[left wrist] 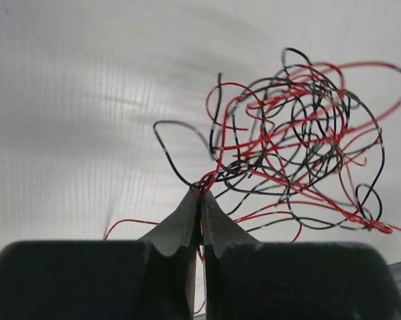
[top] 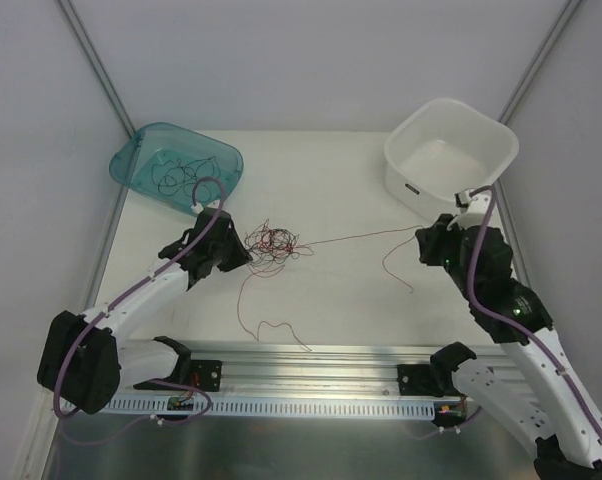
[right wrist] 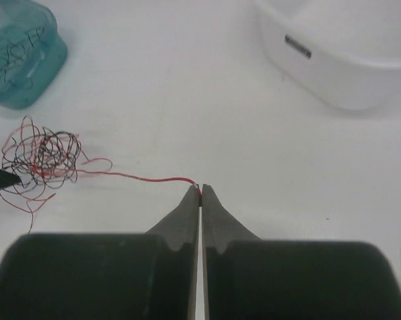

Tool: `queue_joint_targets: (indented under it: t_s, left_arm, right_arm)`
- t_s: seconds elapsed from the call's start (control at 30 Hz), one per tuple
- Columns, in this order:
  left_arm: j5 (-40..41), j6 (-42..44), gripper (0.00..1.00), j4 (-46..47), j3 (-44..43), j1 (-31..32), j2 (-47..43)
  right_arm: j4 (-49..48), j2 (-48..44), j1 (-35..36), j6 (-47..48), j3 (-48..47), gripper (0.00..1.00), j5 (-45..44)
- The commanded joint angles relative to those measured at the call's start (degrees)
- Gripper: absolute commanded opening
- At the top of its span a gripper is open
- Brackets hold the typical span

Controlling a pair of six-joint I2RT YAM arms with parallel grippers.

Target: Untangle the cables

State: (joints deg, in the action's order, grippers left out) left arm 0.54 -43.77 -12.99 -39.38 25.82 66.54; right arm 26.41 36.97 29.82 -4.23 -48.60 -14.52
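Left end effector (left wrist: 200, 195) pinches the cables (left wrist: 290, 143) at their edge; right end effector (right wrist: 200, 191) pinches one red strand (right wrist: 154, 179).

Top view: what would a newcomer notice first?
A red-and-black wire tangle mid-table, left of centre. The left gripper pinches its edge, while the right gripper, jaws shut, holds one red strand stretched from it. Teal bin back left, white tub back right.

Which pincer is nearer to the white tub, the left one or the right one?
Right. The right pincer is close beside the white tub, shut on a red strand. The left pincer is across the table, gripping the wire tangle near the teal bin.
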Motion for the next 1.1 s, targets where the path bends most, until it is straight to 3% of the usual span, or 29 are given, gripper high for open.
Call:
queue_joint_targets:
  t_s: [0.0,0.33,0.7,0.9,1.03,1.07]
  left_arm:
    - [0.69,2.63,0.0,-1.94,-3.6,-2.7,0.42]
    - [2.36,4.05,0.0,-3.97,-9.32,-5.52,11.49]
    - [3.77,4.04,0.0,-4.06,-13.44,-7.54,26.09]
    - [2.9,6.24,0.02,-5.02,-18.27,-8.95,29.34]
    - [-1.58,6.85,0.13,-5.29,-18.64,-8.69,27.86]
    - [-2.72,7.03,0.21,-5.29,-18.2,-8.51,26.98]
  right_arm:
    - [7.67,-0.76,-2.22,3.96,-10.0,0.01,-4.46]
    - [14.28,3.72,-2.84,9.49,-34.69,0.01,-4.9]
    - [19.55,8.12,-2.84,14.86,-51.23,0.01,-5.69]
    - [20.6,8.47,-2.84,16.53,-56.25,0.01,-7.1]
    - [20.87,7.77,-2.93,15.75,-52.49,0.01,-5.52]
    - [20.35,7.07,-2.84,15.57,-48.82,0.01,-5.52]
